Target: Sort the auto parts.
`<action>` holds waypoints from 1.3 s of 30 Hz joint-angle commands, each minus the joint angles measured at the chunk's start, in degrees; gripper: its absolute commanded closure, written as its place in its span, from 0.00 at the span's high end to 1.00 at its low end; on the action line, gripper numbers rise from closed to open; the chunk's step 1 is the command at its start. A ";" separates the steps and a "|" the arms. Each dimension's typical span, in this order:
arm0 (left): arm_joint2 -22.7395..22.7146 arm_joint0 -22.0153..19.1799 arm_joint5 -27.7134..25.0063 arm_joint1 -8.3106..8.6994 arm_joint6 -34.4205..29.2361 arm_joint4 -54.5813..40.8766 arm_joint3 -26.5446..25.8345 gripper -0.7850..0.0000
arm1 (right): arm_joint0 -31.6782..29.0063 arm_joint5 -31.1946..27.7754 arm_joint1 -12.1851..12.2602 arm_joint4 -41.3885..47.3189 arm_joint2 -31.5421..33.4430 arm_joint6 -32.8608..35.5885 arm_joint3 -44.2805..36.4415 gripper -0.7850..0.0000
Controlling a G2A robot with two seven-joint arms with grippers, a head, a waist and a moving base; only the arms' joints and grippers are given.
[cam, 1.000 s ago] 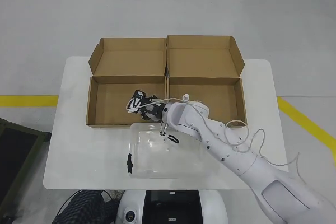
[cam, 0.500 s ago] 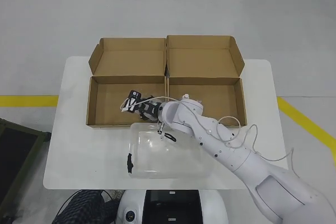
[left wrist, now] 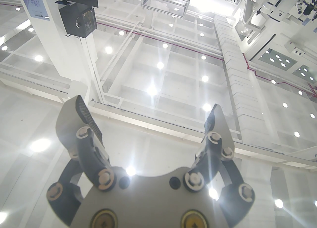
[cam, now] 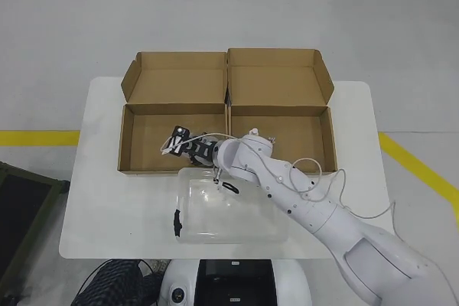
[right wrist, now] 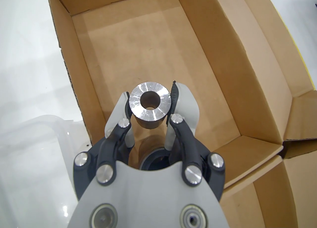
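Right gripper (right wrist: 150,101) is clamped on a metal bushing (right wrist: 161,109), held over the left box (right wrist: 138,48) near its front right corner, apparently clear of the floor. Left gripper (left wrist: 147,115) gapes wide, holding nothing.

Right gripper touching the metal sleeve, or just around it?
Touching. Right wrist view: the right gripper has both fingers pressed against opposite sides of the sleeve, no gap either side.
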 commanded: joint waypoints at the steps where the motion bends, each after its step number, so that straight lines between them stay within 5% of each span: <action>1: 0.00 0.00 0.00 0.00 0.00 0.00 0.00 1.00 | 0.01 -0.08 -0.21 -0.14 0.10 0.13 0.30 0.29; 17: 0.00 0.00 0.00 0.00 0.00 0.00 0.00 1.00 | -0.10 -0.87 -1.45 -2.00 1.32 0.61 1.09 0.37; 29: 0.00 0.00 0.00 0.00 0.00 0.00 0.00 1.00 | -4.90 -3.61 0.74 -4.95 7.38 0.89 -12.08 0.42; 31: 0.00 0.00 0.00 0.00 0.00 0.00 0.00 1.00 | -6.62 -4.16 1.41 -5.54 9.07 0.98 -15.30 0.47; 32: 0.00 0.00 0.00 0.00 0.00 0.00 0.00 1.00 | -7.62 -4.40 1.77 -5.82 9.96 1.10 -16.89 0.66; 33: 0.00 0.00 0.00 0.00 0.00 0.00 0.00 1.00 | -8.63 -4.75 2.13 -6.10 10.88 1.19 -18.49 1.00; 39: 0.00 0.00 0.00 0.00 0.00 0.00 0.00 1.00 | -14.18 -6.98 4.14 -7.44 16.77 1.39 -26.54 1.00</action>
